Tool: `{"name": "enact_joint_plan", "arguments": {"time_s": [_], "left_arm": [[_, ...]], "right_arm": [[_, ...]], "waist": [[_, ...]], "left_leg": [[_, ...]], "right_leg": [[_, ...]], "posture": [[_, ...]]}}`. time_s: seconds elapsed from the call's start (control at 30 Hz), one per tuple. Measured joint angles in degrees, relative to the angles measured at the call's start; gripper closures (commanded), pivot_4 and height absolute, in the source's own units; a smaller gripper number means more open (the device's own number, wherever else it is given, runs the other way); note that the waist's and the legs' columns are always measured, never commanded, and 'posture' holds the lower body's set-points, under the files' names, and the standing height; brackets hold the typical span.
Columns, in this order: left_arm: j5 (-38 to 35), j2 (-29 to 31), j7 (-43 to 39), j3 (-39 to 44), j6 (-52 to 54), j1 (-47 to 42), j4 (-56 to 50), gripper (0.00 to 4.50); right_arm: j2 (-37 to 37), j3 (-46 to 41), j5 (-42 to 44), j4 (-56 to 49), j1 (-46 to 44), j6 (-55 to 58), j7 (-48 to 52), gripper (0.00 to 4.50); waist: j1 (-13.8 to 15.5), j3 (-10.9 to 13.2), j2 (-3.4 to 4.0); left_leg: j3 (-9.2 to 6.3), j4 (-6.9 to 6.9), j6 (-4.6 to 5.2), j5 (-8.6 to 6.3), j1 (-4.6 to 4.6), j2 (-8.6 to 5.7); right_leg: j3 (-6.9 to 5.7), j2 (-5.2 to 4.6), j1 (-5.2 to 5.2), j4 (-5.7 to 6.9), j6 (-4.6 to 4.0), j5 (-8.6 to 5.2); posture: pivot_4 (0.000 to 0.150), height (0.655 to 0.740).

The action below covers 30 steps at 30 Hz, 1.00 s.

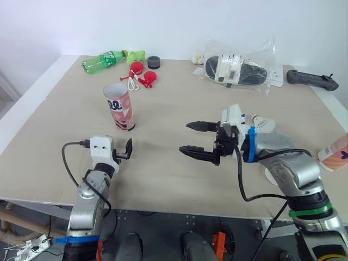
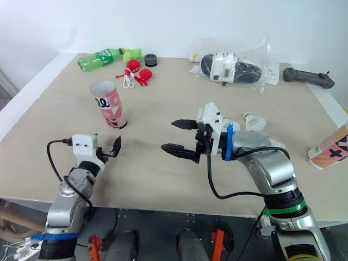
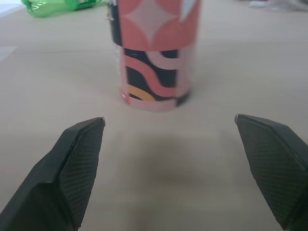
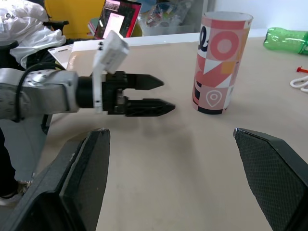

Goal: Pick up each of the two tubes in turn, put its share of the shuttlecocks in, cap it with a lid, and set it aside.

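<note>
1. Tube (image 1: 119, 106) stands upright with its mouth open, on the table (image 1: 163, 179), left of centre. Second tube (image 1: 334, 152) is at the right edge and stands upright too.
2. Bag (image 1: 239, 65) with dark shoes inside sits at the far edge, right of centre.
3. Right gripper (image 1: 183, 137) is released, fingers spread. It hovers mid-table pointing left, well apart from both tubes.
4. Bottle (image 1: 103, 60) lies at the far left corner.
5. Left gripper (image 1: 126, 150) is released too, jaws wide. It is aimed at the upright tube just ahead, not touching.
6. Shuttlecock (image 1: 265, 124) lies just behind the right wrist.
7. Black lid (image 1: 154, 62) is on the far side, near the bottle.
</note>
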Motion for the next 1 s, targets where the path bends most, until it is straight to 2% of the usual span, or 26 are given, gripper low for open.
{"name": "enact_joint_plan", "arguments": {"time_s": [0.37,1.0], "left_arm": [[0.10,4.09,-2.65,0.42,-1.75,-12.37,16.55,0.00],[0.20,8.49,-9.95,0.52,-15.78,-32.31,51.39,0.00]], "right_arm": [[2.62,0.04,-2.41,0.43,-1.19,-0.30,-0.40,0.08],[7.08,-3.28,-2.72,1.11,-1.09,1.10,-7.51,0.08]], "waist": [[-0.02,0.00,0.00],[-0.06,0.00,0.01]], "left_leg": [[-0.07,0.00,-0.02,0.01,-0.10,0.00],[-0.18,0.00,-0.03,0.02,-0.20,-0.01]], "right_leg": [[-0.07,0.00,-0.05,0.00,0.01,0.00],[-0.19,0.00,-0.08,0.01,0.01,0.00]], "posture": [[0.150,0.7400],[0.150,0.7400]]}}
